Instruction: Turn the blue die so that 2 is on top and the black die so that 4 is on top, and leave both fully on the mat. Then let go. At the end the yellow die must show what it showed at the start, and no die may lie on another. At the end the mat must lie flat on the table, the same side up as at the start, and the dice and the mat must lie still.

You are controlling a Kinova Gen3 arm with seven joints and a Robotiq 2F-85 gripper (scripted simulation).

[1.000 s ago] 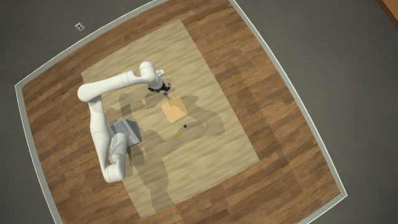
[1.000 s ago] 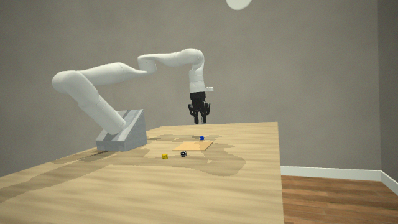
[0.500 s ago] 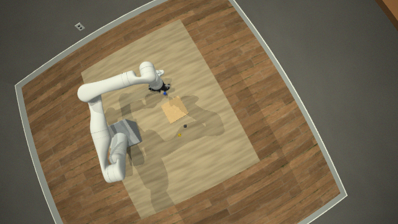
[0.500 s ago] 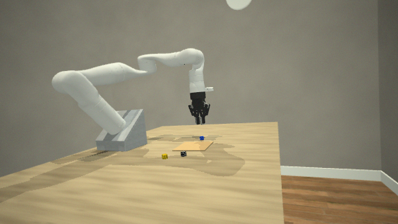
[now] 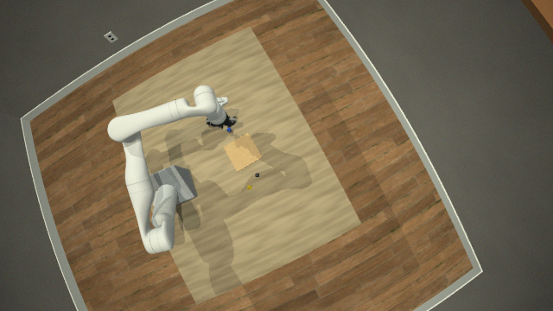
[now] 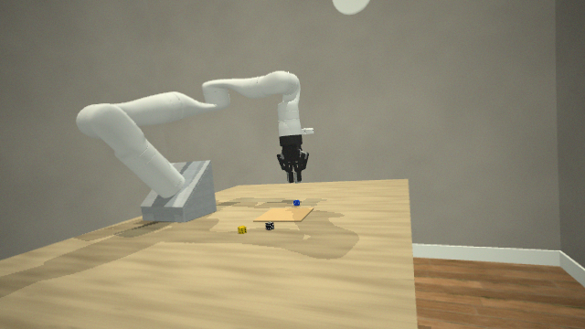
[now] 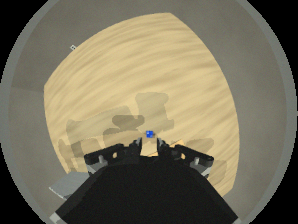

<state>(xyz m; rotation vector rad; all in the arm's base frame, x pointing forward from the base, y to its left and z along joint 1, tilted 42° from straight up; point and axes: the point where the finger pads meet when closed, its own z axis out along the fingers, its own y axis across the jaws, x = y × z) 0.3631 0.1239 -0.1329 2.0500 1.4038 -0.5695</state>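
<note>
Top view: blue die (image 5: 229, 130) (image 6: 296, 203) (image 7: 150, 134) off mat (image 5: 243, 152) (image 6: 283, 215) at 11 o'clock; black die (image 5: 257, 174) (image 6: 270, 226), 5; yellow die (image 5: 249, 187) (image 6: 242, 229), 6. Gripper (image 5: 224, 126) (image 6: 294, 180) (image 7: 149, 142) raised, fingers partly open, nothing held.

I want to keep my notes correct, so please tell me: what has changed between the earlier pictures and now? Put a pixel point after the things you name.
The fingers (image 5: 233, 120) (image 6: 291, 175) moved closer together, taking hold of nothing. The blue die (image 5: 229, 130) (image 6: 296, 203) (image 7: 149, 134), black die (image 5: 257, 174) (image 6: 270, 226), yellow die (image 5: 249, 187) (image 6: 242, 229) and mat (image 5: 243, 153) (image 6: 283, 215) (image 7: 178, 142) show no visible change.
</note>
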